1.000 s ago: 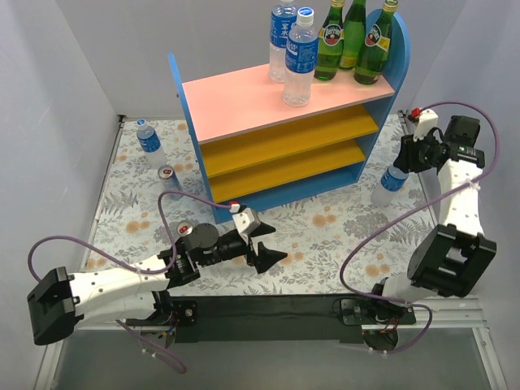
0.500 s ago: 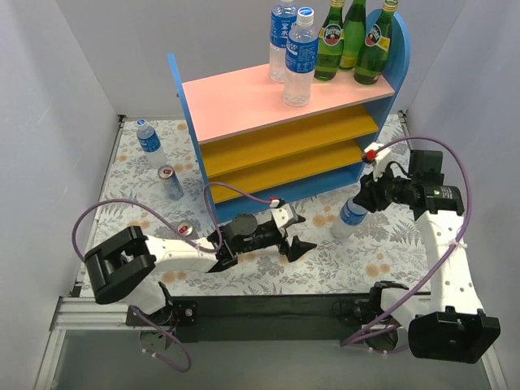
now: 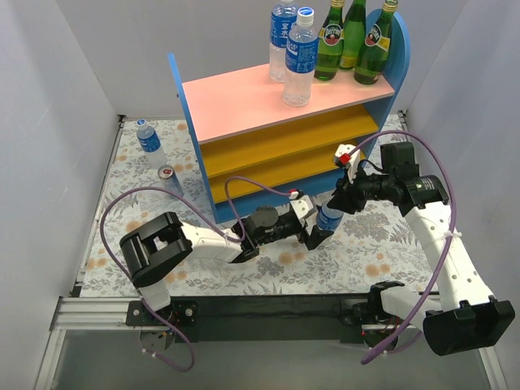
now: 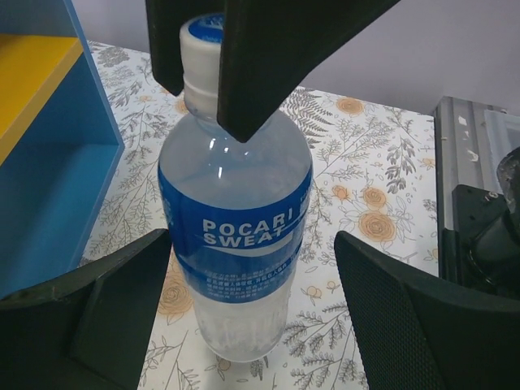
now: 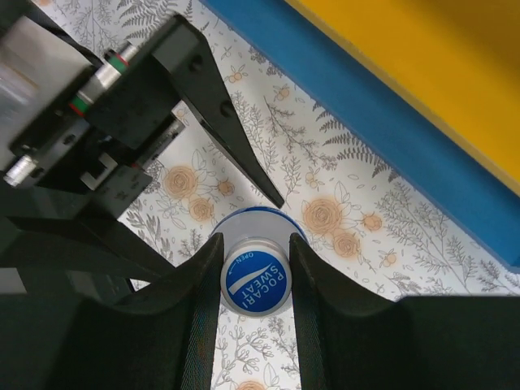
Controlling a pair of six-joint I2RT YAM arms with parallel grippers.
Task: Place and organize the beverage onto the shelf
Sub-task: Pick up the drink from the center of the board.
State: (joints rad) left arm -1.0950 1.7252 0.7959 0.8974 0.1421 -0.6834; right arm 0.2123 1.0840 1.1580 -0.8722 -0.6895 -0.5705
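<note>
Largest first: table (image 3: 138,203), floral cloth, white walls around. At back centre of it, the shelf (image 3: 276,101): blue round-topped side panels, pink top board, two orange-yellow boards below.

Right arm (image 3: 443,240): stretched in from the right edge towards the shelf front. Left arm (image 3: 207,242): low across the cloth, pointing right. Both ends together just in front of the shelf's right lower corner.

Beverage on the pink board:
- three green glass bottles (image 3: 353,32), upright, bunched at the back right corner
- two clear bottles (image 3: 299,61) with blue labels and caps, upright, just left of the green ones, one behind the other

Beverage on or above the cloth:
- third clear bottle (image 3: 150,140), upright, back left, apart from the shelf
- silver-red can (image 3: 168,175), near that bottle, just beside the shelf's left panel
- fourth clear bottle (image 4: 236,236), blue POCARI SWEAT label, upright, in front of the shelf between the two claws. Whether its base touches the cloth, unclear.

Right gripper (image 3: 335,203): clamped from above on the fourth clear bottle's top, fingers (image 5: 203,301) pressed against either side of the blue cap (image 5: 256,282).

Left gripper (image 3: 315,229): jaws apart, fingertips (image 4: 122,284) flanking the same bottle's lower body. Gap visible on both sides in the left wrist view, no touch.
</note>
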